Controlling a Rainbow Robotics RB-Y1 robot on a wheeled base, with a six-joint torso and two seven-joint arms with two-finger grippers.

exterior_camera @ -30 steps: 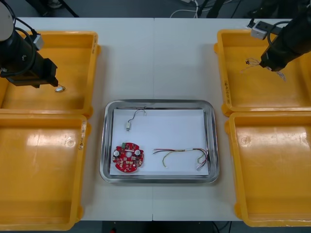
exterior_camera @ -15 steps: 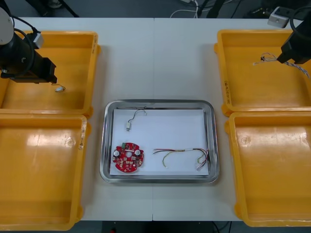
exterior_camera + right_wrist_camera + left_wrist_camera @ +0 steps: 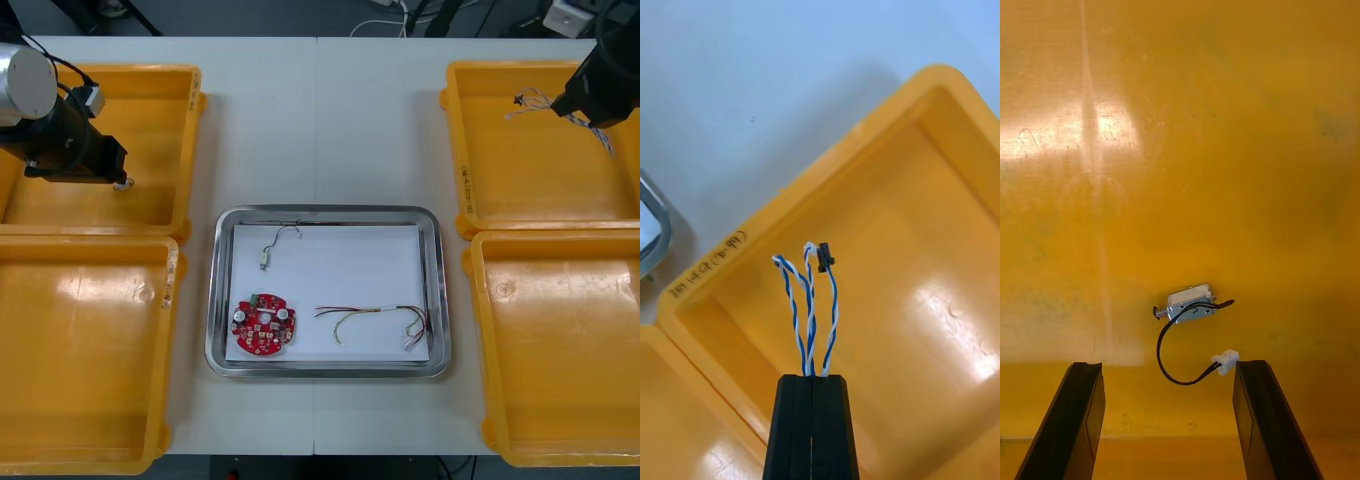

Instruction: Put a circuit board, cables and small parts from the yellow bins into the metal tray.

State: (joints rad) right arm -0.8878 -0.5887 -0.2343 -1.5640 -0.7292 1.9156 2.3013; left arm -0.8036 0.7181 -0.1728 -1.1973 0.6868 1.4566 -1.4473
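Note:
My left gripper (image 3: 116, 172) hangs open over the far left yellow bin (image 3: 150, 80). In the left wrist view, a small metal part (image 3: 1189, 304) with a black cable (image 3: 1166, 364) and a white plug lies on the bin floor, just ahead of and between the open fingers (image 3: 1081, 405) of the left gripper (image 3: 1168, 366). My right gripper (image 3: 572, 108) is above the far right bin (image 3: 500, 190), shut on a twisted blue and white cable (image 3: 528, 99). The strands of that cable (image 3: 809, 315) stick out past the right gripper (image 3: 812, 381).
The metal tray (image 3: 225, 300), white inside, sits between the bins and holds a red circuit board (image 3: 263, 324), a black cable with a metal part (image 3: 276, 243) and a red and yellow cable (image 3: 375, 318). Both near bins (image 3: 90, 420) hold nothing.
The right gripper rose out of the far right bin with the blue and white cable. The left gripper came down, over the small metal part.

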